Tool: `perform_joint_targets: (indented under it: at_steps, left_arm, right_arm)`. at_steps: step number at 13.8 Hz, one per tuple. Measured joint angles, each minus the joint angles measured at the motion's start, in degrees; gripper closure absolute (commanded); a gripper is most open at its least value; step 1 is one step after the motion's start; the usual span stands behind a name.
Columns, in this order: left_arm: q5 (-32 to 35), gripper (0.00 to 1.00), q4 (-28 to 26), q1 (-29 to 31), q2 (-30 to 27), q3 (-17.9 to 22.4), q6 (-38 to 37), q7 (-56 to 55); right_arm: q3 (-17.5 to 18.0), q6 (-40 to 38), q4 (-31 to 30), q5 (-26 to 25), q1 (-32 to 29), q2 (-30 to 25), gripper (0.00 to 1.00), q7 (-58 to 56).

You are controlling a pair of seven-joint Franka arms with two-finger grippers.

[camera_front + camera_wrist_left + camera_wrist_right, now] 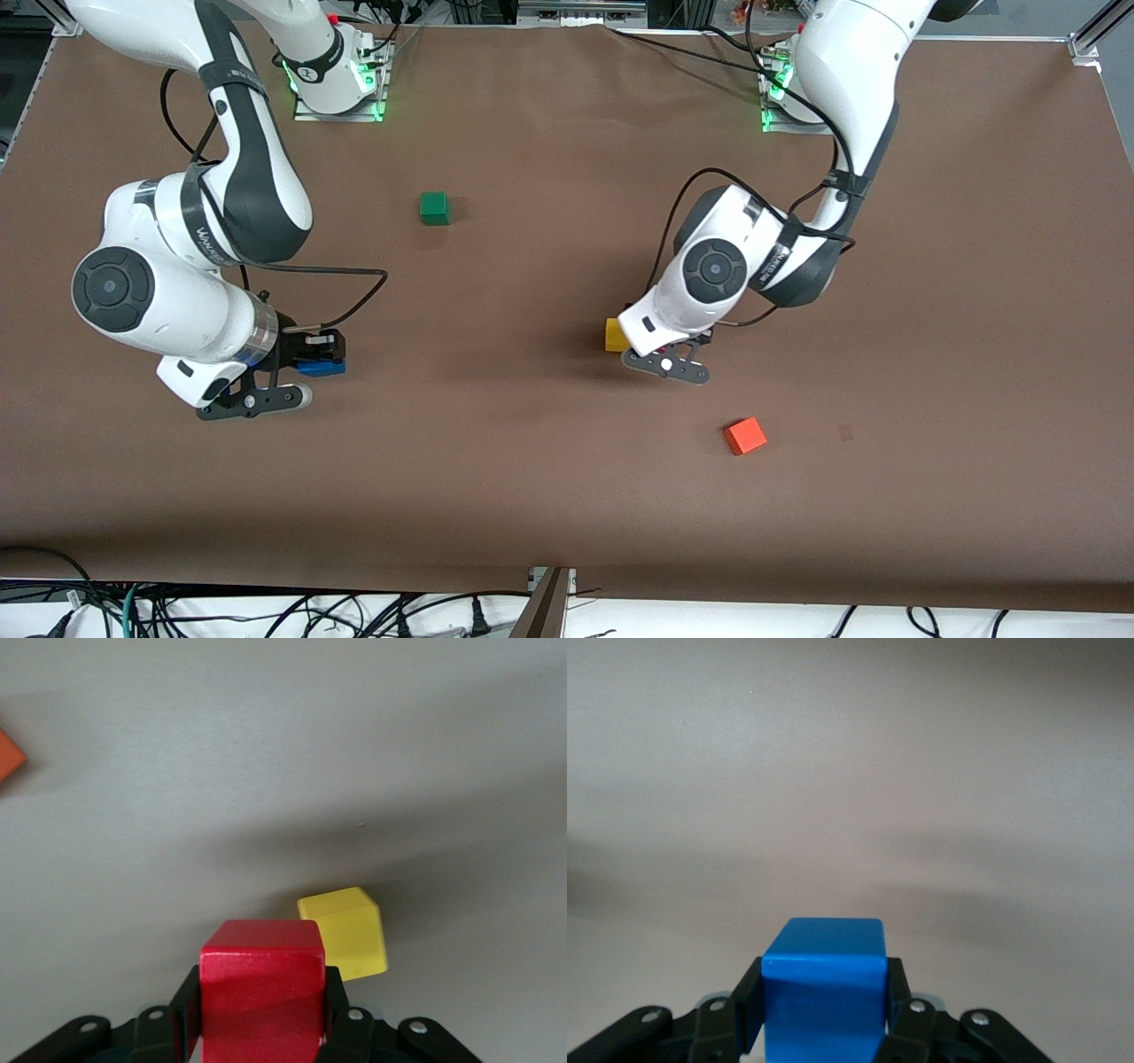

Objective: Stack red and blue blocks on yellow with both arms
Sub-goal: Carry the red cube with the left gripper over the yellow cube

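Observation:
The red block (261,992) is clamped between the shut fingers of my left gripper (261,1014). The yellow cube (345,930) lies on the table just past it, apart from it. In the front view the left gripper (680,347) is low over the table beside the yellow cube (615,335), toward the left arm's end, and the wrist hides the red block. My right gripper (824,1005) is shut on the blue block (824,983). It is near the right arm's end of the table, where the blue block (321,366) shows under the right gripper (317,356).
A green cube (434,207) sits on the brown table closer to the robots' bases. An orange cube (745,435) lies nearer to the front camera than the yellow cube; the orange cube (9,757) also shows in the left wrist view. Black cables hang from both arms.

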Motion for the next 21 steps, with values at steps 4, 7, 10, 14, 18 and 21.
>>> perform_joint_targets:
  at_steps: [4,7,10,14,18,21]
  left_arm:
    - [0.03,0.91,-2.03,-2.62,0.33,0.11,3.82,-2.54]
    - [1.02,0.91,-2.24,-3.73,0.36,0.26,4.68,-2.82]
    - [3.34,0.9,-2.43,-4.5,0.59,0.36,5.13,-3.85]
    - [5.15,0.9,-3.77,-4.73,1.14,0.39,7.85,-6.41]
    - [5.24,0.89,-4.66,-4.76,1.11,0.41,8.87,-6.82]
    - [5.25,0.88,-4.68,-5.01,1.11,0.42,8.94,-7.48]
  right_arm:
    - [0.03,0.0,0.52,0.0,0.56,0.08,0.6,2.1]
    - [0.03,0.0,0.74,0.0,0.86,0.37,0.6,3.25]
    - [0.03,0.01,0.76,0.0,0.87,0.43,0.6,3.33]
    - [0.03,0.01,0.79,0.0,0.87,0.43,0.6,3.36]
    - [0.03,0.01,0.8,0.0,0.87,0.43,0.6,3.39]
    - [0.03,0.01,0.8,0.0,0.87,0.43,0.6,3.42]
